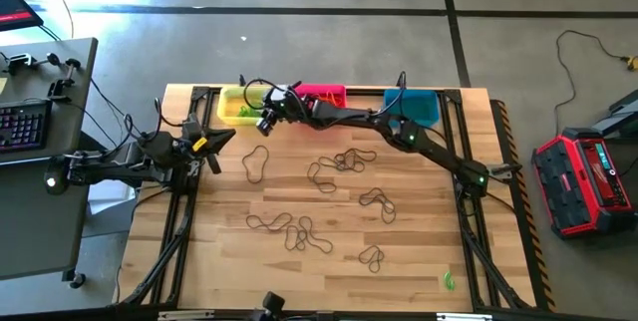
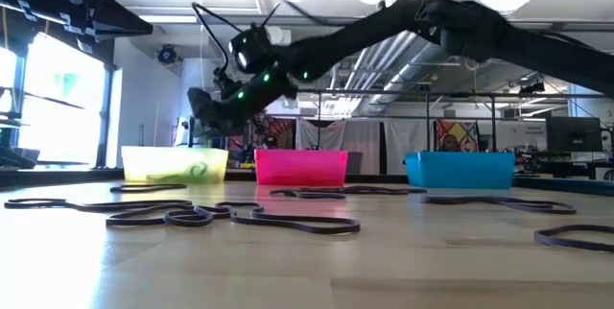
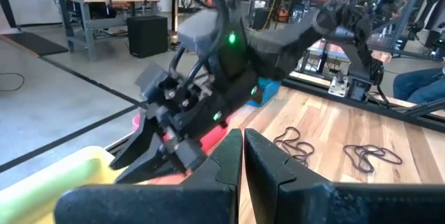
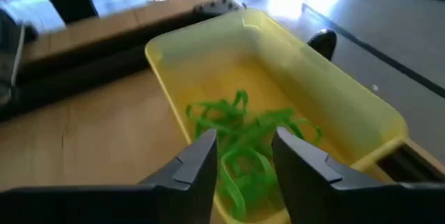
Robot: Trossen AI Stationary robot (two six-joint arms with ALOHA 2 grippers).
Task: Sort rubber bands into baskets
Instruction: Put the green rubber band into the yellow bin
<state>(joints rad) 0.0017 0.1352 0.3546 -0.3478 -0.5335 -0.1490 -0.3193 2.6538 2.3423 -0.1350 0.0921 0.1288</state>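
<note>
Three baskets stand in a row at the table's far edge: yellow [image 1: 237,105], pink [image 1: 321,93] and teal [image 1: 420,108]. A heap of green rubber bands [image 4: 229,116] lies on the yellow basket's floor [image 4: 208,78]. My right gripper [image 4: 243,140] reaches across the table and hangs open just over that heap, slanting down, above the basket's near rim. Several dark rubber bands [image 1: 339,161] lie loose on the wooden table. One green band [image 1: 449,280] lies near the front right corner. My left gripper [image 3: 243,137] waits shut at the table's left edge.
Dark bands lie in clusters at the left middle [image 1: 257,160], the centre right [image 1: 377,201] and the near middle [image 1: 289,229]. My right arm [image 1: 419,140] spans the table's far half in front of the pink and teal baskets. Black cables trail by the yellow basket.
</note>
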